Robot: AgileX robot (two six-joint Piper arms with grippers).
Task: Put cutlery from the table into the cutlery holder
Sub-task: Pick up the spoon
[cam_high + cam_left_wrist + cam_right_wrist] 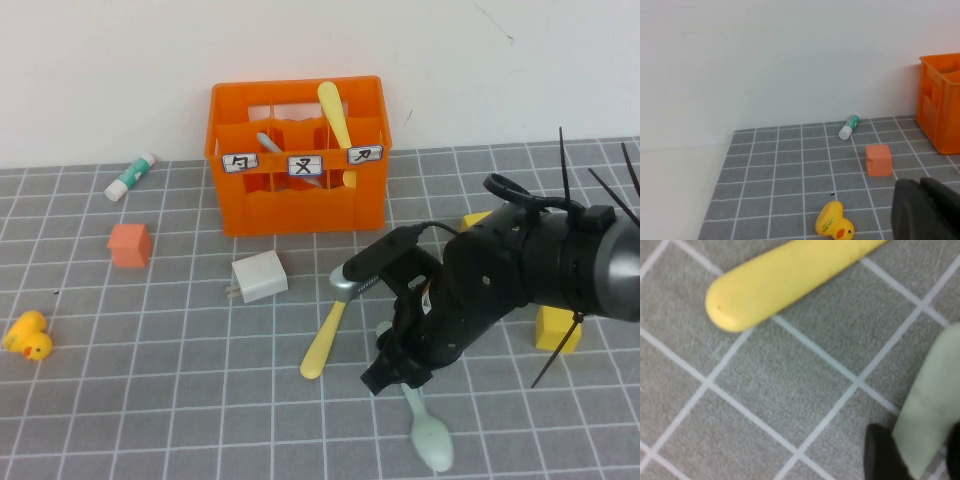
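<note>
Mint spoon (pixel 428 432) flat beside yellow utensil (pixel 323 342)

Off-task items: white-and-green tube (pixel 131 176), small orange cube (pixel 130 245), rubber duck (pixel 27 336), white charger plug (pixel 259 277), yellow block (pixel 557 327).

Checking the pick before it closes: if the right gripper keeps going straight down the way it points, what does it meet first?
Most likely the mint-green spoon handle: the right gripper points down onto it, fingertips straddling it.
</note>
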